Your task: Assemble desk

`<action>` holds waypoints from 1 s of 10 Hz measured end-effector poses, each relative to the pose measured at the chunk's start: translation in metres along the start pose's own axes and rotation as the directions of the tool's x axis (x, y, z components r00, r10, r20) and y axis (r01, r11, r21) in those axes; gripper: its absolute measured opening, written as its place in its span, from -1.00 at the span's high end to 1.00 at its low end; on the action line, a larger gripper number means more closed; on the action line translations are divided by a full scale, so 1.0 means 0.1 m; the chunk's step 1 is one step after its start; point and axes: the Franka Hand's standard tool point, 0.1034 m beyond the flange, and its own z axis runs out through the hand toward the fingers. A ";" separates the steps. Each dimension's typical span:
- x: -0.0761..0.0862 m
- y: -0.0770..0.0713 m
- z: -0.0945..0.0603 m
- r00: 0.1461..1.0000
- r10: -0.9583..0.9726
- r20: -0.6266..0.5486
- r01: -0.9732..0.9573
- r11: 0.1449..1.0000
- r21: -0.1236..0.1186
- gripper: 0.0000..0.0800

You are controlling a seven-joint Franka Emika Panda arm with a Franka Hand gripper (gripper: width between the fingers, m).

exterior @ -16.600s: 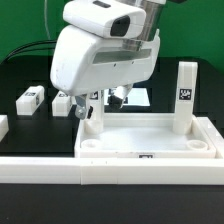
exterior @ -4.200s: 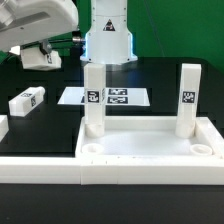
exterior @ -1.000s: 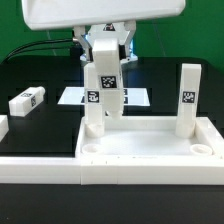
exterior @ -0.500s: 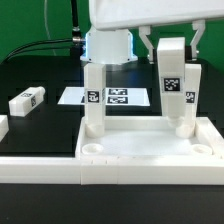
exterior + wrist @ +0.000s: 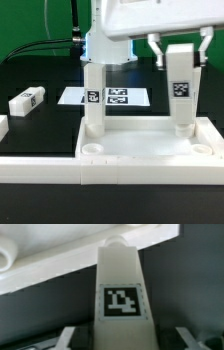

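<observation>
Where the exterior view begins at its left, a loose leg (image 5: 27,100) lies flat on the black worktop (image 5: 45,135), well apart from the other parts, with its tag showing on the side that faces the camera. Further right and at the back, the marker board (image 5: 128,97) lies flat on the worktop, partly hidden by the post in front of it. That post is an upright leg (image 5: 93,105), which stands in the rear corner of the tabletop (image 5: 150,150) on the exterior view's left, tag towards the camera. The tabletop is a wide rimmed slab that fills the middle and right of the scene. A round socket shows in each of its two near corners. Just in front of it, a long white bar (image 5: 100,178) runs across the worktop.

Towards the exterior view's right, the arm (image 5: 150,15) reaches down, and the jaws are set narrow, clamped on the upper end of a third leg (image 5: 181,85). It hangs upright in front of another leg that stands in the slab's rear corner on that side, tag forward. Whether its lower end touches the slab cannot be told.

In the wrist view the third leg (image 5: 122,291) runs straight out from between the jaws. The tabletop's rim (image 5: 45,274) and the dark worktop (image 5: 190,286) lie beyond it.
</observation>
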 end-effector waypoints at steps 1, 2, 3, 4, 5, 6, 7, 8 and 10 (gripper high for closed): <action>-0.01 0.00 0.00 1.000 -0.005 0.003 0.005 1.000 -0.001 0.28; -0.01 0.01 0.01 1.000 -0.004 0.003 0.004 1.000 -0.001 0.28; -0.02 0.01 0.01 1.000 -0.005 0.004 0.005 1.000 -0.002 0.28; -0.02 0.01 0.02 1.000 -0.005 0.005 0.005 1.000 -0.002 0.28; -0.03 0.00 0.03 1.000 -0.025 0.005 0.025 1.000 -0.003 0.28; -0.05 -0.05 0.06 0.992 -0.123 -0.001 0.123 0.992 -0.007 0.28; -0.07 -0.05 0.08 0.987 -0.162 0.005 0.162 0.987 -0.008 0.28; -0.07 -0.08 0.07 0.986 -0.168 0.003 0.168 0.986 -0.006 0.28; -0.09 -0.11 0.08 0.985 -0.171 0.004 0.171 0.985 -0.003 0.28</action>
